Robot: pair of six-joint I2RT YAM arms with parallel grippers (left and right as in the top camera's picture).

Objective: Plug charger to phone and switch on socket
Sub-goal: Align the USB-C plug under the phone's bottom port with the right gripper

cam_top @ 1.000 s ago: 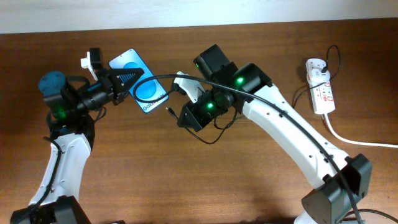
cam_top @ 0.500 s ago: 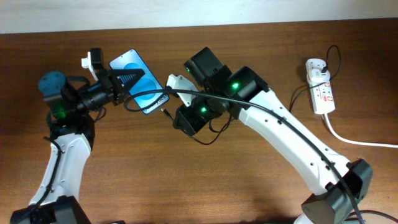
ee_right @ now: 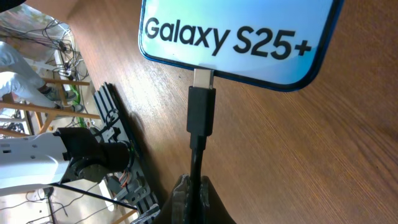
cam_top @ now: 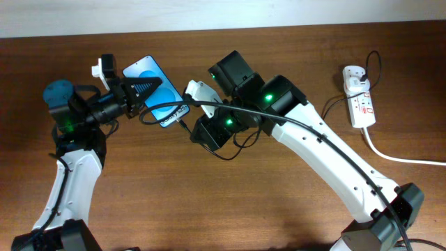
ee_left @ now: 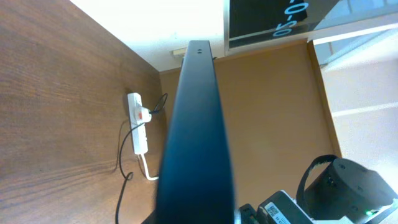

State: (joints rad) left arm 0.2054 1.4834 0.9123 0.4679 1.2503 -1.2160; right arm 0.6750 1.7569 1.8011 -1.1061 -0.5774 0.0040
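The phone (cam_top: 159,94), blue screen up, is held tilted above the table by my left gripper (cam_top: 143,89), which is shut on its upper left part. In the left wrist view the phone (ee_left: 196,124) shows edge-on and hides the jaws. My right gripper (cam_top: 189,130) is shut on the charger's black cable just behind the plug. In the right wrist view the gripper (ee_right: 200,198) pinches the cable, and the plug (ee_right: 201,107) has its metal tip at the port in the phone's bottom edge (ee_right: 236,37). The socket (cam_top: 362,108) lies far right, with the white adapter (cam_top: 354,77) in it.
The thick white cord (cam_top: 401,157) runs from the socket off the right edge. The black cable (cam_top: 327,110) hangs slack from the adapter along my right arm. The socket also shows in the left wrist view (ee_left: 138,121). A pale wall borders the table's far edge.
My right gripper has moved left with the plug, closing the gap to the phone's bottom edge; the tip now meets the port. The left gripper and phone have stayed nearly still.
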